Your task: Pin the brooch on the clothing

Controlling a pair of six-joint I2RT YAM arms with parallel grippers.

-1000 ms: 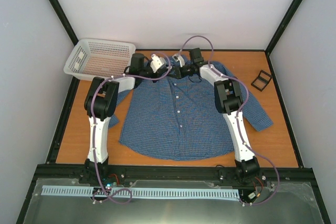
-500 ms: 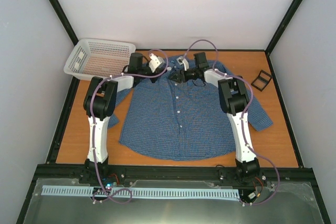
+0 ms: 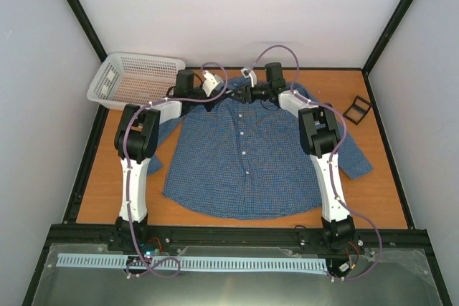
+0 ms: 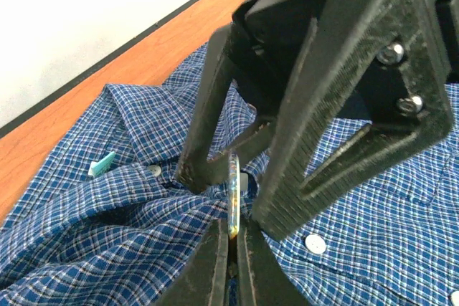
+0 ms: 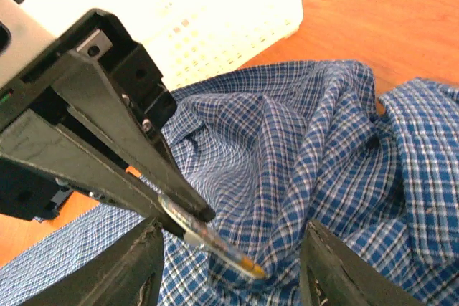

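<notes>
Change: the right pincer [image 5: 229,245], shut a second ago, has sprung its jaws apart; it rose slightly, staying at the collar.
Left pincer [image 4: 234,233]: no change, clamped shut on the brooch [image 4: 234,191], gripping the thin disc by its lower edge.
Right pincer now: jaws wide, one either side of the brooch, not touching it as far as the wrist views show.
Brooch position: edge-on between the two pincers, just above the shirt [image 3: 244,163] at the collar [image 4: 136,105], near the top button. Contact with the cloth: cannot tell.
Shirt: flat on the table [image 3: 387,198], front up; fabric bunched up under the pincers.
Meaning (judgement): the right pincer has let go of whatever it was pinching and looks set to take a fresh hold on the brooch or its clasp. Not yet pinned.
Risk: a small slip at the left grip drops the brooch into the folds.
</notes>
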